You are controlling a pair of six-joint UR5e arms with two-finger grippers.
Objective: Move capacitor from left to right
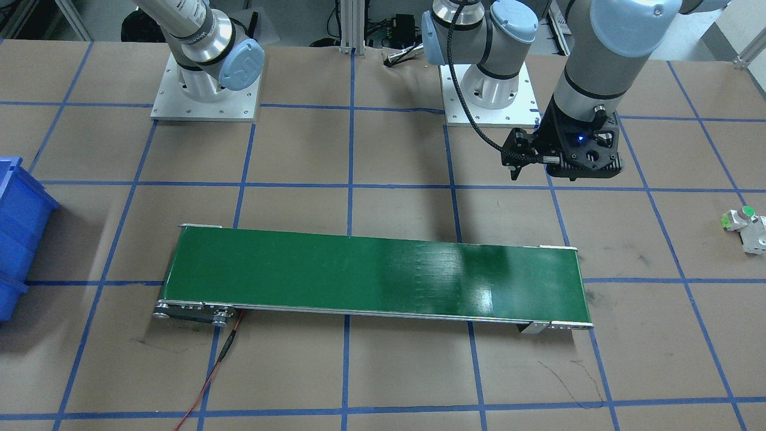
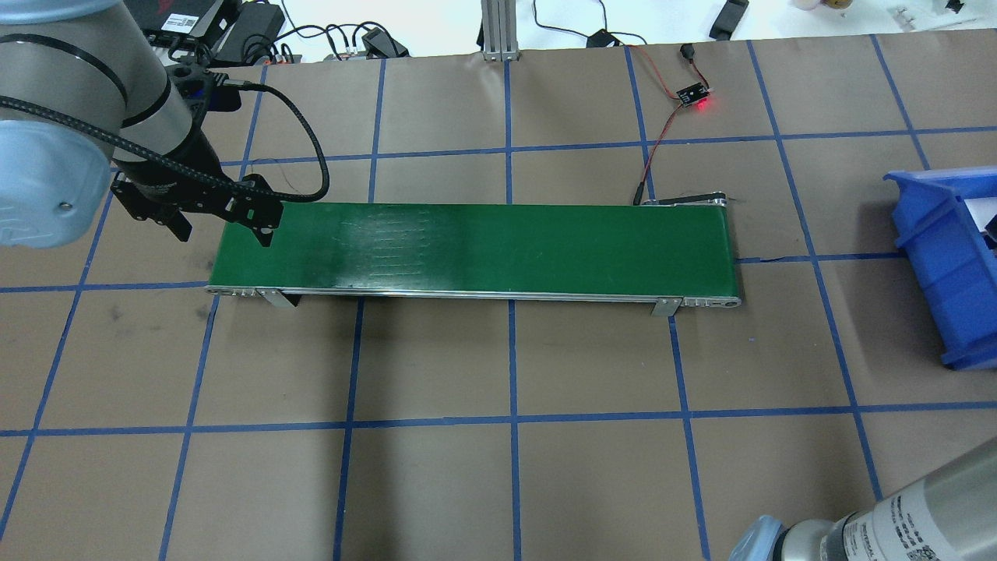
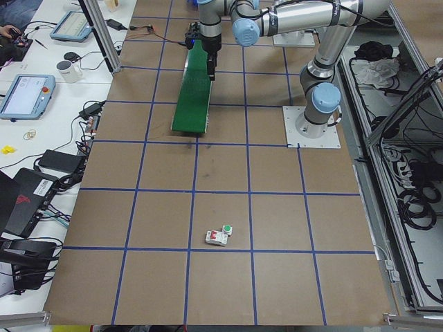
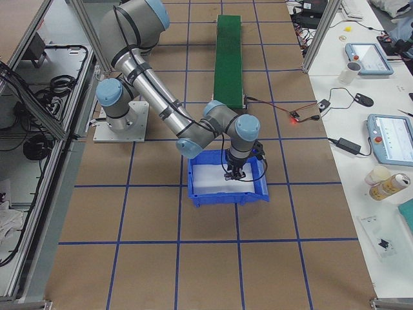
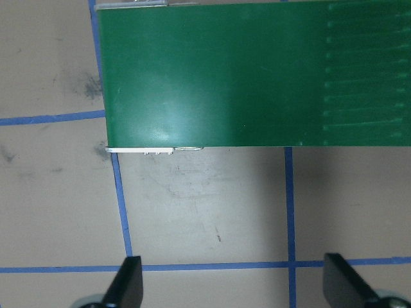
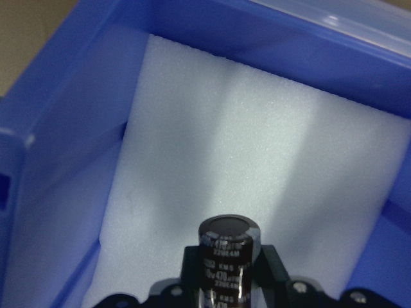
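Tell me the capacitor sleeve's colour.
The capacitor sleeve is black with pale lettering, clearest in the right wrist view.

One capacitor [image 6: 228,253] in my right gripper's [image 6: 230,273] jaws, one blue bin [image 6: 58,128] below them, one conveyor [image 2: 498,245], one button block [image 1: 745,227].

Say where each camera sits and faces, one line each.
Front: across the table, facing the robot; left arm.
Overhead: behind the robot, looking down; conveyor, left arm.
Exterior left: table's end, looking along it; left arm.
Exterior right: opposite end; right gripper over blue bin.
Left wrist: down past left gripper at conveyor's end.
Right wrist: into bin; capacitor gripped.
Front and overhead share the conveyor.
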